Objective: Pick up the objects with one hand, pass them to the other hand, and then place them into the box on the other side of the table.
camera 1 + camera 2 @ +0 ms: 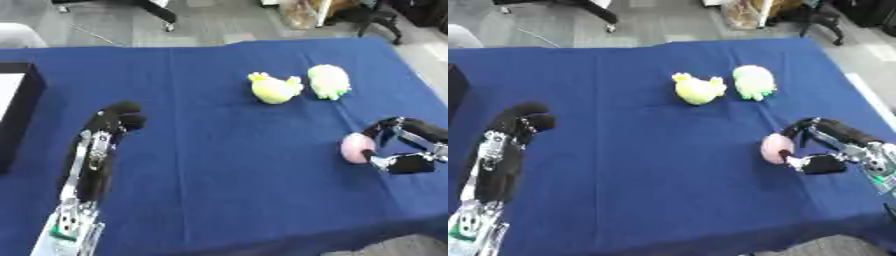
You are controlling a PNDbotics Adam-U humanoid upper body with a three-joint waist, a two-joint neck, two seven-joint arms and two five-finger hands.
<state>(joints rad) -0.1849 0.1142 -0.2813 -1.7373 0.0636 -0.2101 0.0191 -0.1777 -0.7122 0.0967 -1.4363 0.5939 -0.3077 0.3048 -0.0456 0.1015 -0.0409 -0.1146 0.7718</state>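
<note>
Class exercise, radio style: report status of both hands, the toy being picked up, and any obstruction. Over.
Right hand curled round pink toy, right side of table. Left hand curled, holding nothing. Yellow toy and pale green toy farther back, not obstructing.

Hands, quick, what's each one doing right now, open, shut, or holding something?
Left hand: open, fingers curled, holding nothing, above the blue tablecloth.
Right hand: shut on the pink object, fingers and thumb curled round it.
</note>
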